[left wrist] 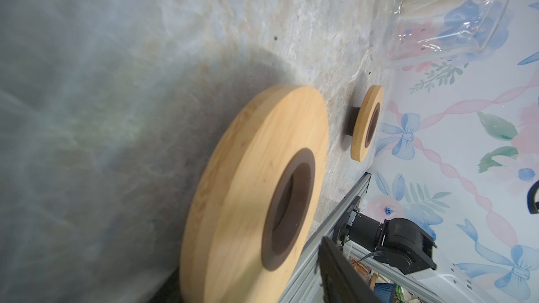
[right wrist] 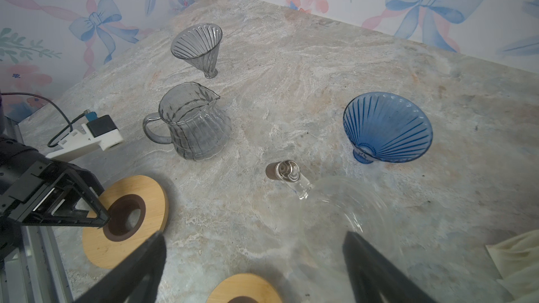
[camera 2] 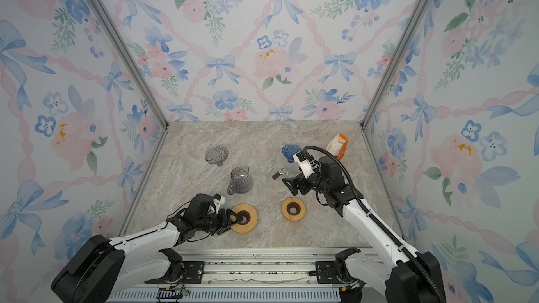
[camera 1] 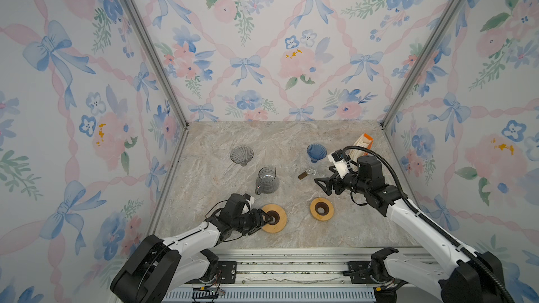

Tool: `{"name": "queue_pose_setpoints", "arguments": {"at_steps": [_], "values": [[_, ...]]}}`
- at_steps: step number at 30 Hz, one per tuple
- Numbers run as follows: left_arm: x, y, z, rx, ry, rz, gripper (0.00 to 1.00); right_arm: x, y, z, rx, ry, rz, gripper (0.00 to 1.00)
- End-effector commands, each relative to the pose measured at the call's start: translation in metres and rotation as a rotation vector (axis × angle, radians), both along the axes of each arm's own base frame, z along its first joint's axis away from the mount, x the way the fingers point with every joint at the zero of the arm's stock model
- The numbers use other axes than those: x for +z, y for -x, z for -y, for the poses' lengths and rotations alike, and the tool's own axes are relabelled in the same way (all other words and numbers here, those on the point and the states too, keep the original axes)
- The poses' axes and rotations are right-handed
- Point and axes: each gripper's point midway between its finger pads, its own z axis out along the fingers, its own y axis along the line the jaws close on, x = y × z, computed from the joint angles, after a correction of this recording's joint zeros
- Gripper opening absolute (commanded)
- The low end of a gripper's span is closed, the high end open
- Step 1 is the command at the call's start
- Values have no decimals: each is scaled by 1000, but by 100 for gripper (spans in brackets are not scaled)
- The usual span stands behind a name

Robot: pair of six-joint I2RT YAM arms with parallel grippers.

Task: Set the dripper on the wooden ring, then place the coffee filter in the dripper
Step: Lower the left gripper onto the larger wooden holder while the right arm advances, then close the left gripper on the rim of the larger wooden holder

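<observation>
Left pincer (camera 1: 267, 219) noses into a wooden ring (camera 1: 278, 227); I cannot tell if it grips. Right pincer (camera 1: 320, 187) gapes empty. Coffee filters (camera 1: 361, 144) sit boxed near the blue dripper (camera 1: 316, 153); several thin papers may lift together.

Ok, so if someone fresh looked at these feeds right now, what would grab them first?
Probably the pink-and-blue bow wallpaper on all three walls. Then the blue ribbed glass cone dripper, standing upright at the back right of the marble table. Down front, the left gripper has its jaws straddling the band of a light wooden ring with a dark collar.
</observation>
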Motion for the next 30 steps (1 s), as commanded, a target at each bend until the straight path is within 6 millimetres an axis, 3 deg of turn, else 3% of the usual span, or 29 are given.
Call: {"name": "queue_pose_setpoints", "arguments": {"at_steps": [1, 14, 30], "values": [[-18, 10, -10, -5, -72, -45, 57, -4, 4, -6, 27, -3, -15, 96], [10, -2, -4, -23, -36, 68, 52, -3, -2, -9, 24, -19, -27, 97], [6, -13, 6, -50, -47, 58, 38, -5, -7, -13, 19, -49, -27, 96]]}}
